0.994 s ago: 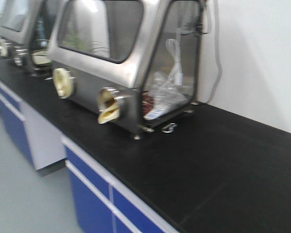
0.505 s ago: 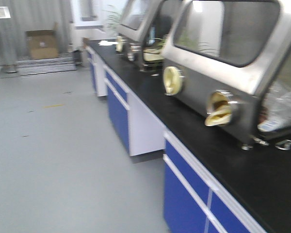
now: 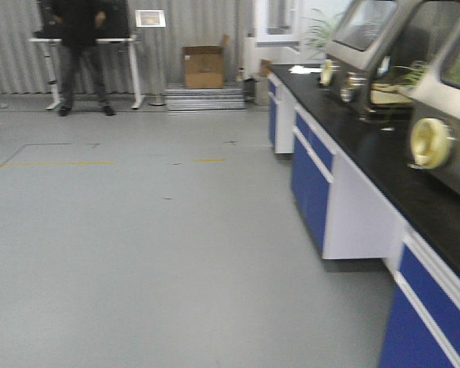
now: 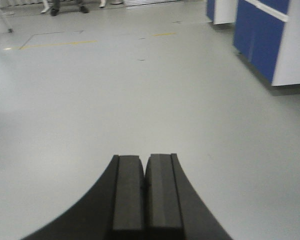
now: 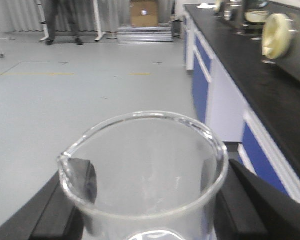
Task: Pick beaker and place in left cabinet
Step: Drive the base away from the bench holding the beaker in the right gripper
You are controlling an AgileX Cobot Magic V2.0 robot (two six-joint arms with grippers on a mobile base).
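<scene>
Beaker (image 5: 142, 170): clear glass, upright, rim uppermost, spout pointing to the left of the right wrist view; it sits between the two black fingers of the right claw, above the floor and to the left of the long surface
Right claw (image 5: 147, 195): gripping the beaker, with a finger (image 5: 77, 182) against each side of the glass wall
Left claw (image 4: 145, 192): closed, its two dark pads pressed together with nothing between them, hanging over bare floor
Floor (image 3: 138, 230): pale grey, wide and open across the left and middle of the front view, reaching back to a ribbed grey wall
Floor mark: a thin yellow line (image 3: 50, 163) far back on the left
Surface (image 3: 368, 146): black top running along the right side from the near corner to the far wall; its front edge is straight, with a white strip just under it
Cupboard doors (image 3: 310, 180): blue, below that edge, with a white panel (image 3: 356, 218) between the blue blocks
On the surface: steel boxes with sloped windows; the nearest steel box (image 3: 445, 107) has a pale yellow round port (image 3: 431, 142) facing the open floor, close to the front edge
Far end: a cardboard box (image 3: 203, 67) on low steps against the wall; a person (image 3: 80, 46) in dark clothes beside a white-legged stand (image 3: 134, 69), well apart from both claws
</scene>
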